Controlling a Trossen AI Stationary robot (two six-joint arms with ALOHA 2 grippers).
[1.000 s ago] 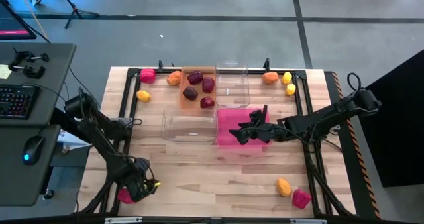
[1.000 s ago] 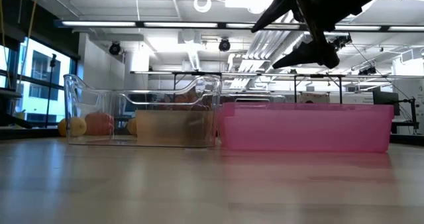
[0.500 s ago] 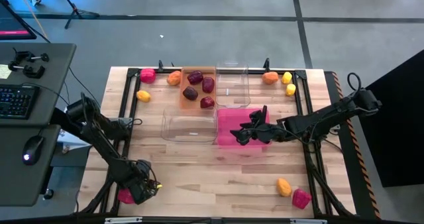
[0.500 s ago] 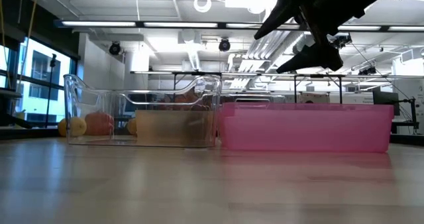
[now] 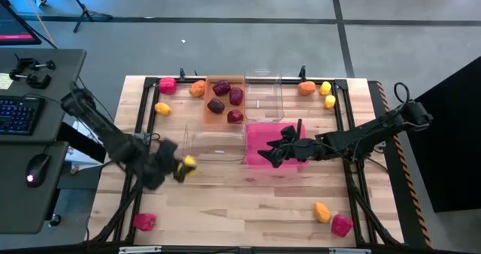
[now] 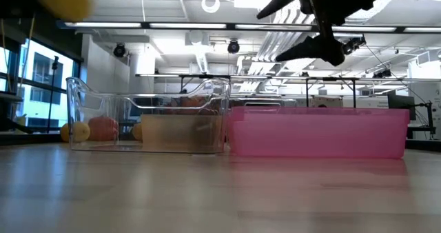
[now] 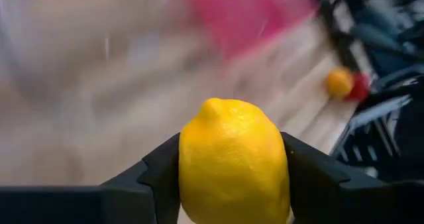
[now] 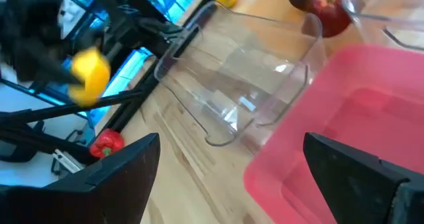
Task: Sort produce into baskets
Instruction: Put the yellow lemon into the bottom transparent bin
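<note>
Left gripper (image 5: 179,167) jaws clamp a yellow lemon (image 7: 233,161) above the counter's left side, beside the clear basket (image 5: 214,143). Right gripper (image 5: 272,152) hangs open-jawed over the empty-looking pink basket (image 5: 259,131). Only the orange basket (image 5: 225,117) has maroon produce (most pieces remain along counter edges).

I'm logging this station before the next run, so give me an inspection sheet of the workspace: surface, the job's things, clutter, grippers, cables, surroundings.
Surface: wooden table, black frame rails along its edges.
Job's things: orange basket holds dark maroon produce; the far clear basket, near clear basket and pink basket look empty. Loose produce lies at the far corners, an orange piece and a pink piece at the near right, a pink pepper at the near left.
Clutter: nothing seen.
Grippers: left gripper shut on a yellow lemon, beside the near clear basket; right gripper open over the pink basket.
Cables: loops on both arms.
Surroundings: desk with keyboard and mouse; grey floor.
</note>
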